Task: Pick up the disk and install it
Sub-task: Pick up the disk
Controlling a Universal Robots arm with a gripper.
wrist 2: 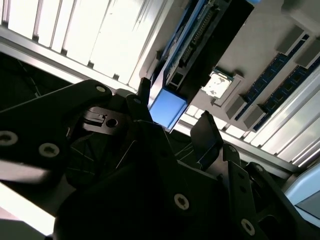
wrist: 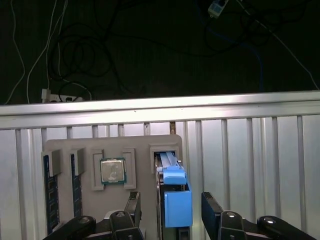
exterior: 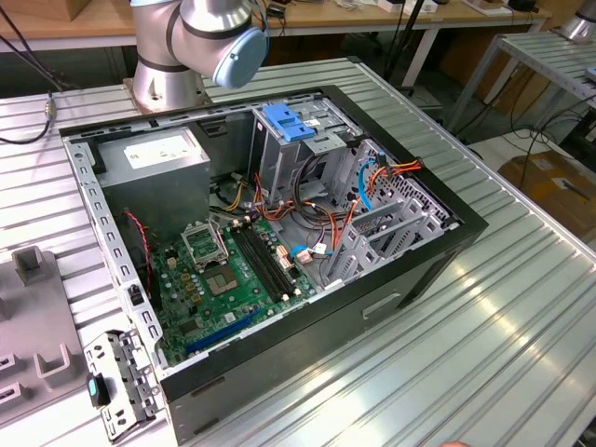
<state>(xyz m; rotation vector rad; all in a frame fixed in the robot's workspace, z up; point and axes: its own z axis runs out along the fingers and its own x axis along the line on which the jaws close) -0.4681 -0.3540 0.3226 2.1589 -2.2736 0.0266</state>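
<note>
The disk (wrist: 172,192) is standing on its thin edge in a slot of a grey holder (wrist: 142,150), which is lying on the ribbed metal bench (wrist: 250,150). Its blue plastic end is facing the tool (wrist: 172,204). The tool's fingers (wrist: 134,207) are standing apart, one on each side of that blue end. A gap is showing on both sides, so nothing is being gripped.

The grasp probably calls for keeping the disk centred between the fingers, closing evenly on its broad flat faces, and pulling in line with the slot so it is not jamming.

In the first wrist view the disk's narrow edge is running straight away from the tool toward the bench's rail, and its broad faces are facing the fingers. Its long axis seems to be following that line, though the slot is hiding its depth.

A processor chip (wrist: 113,171) is sitting in a neighbouring recess. In the exterior view an open computer case (exterior: 279,233) is lying on the bench.
</note>
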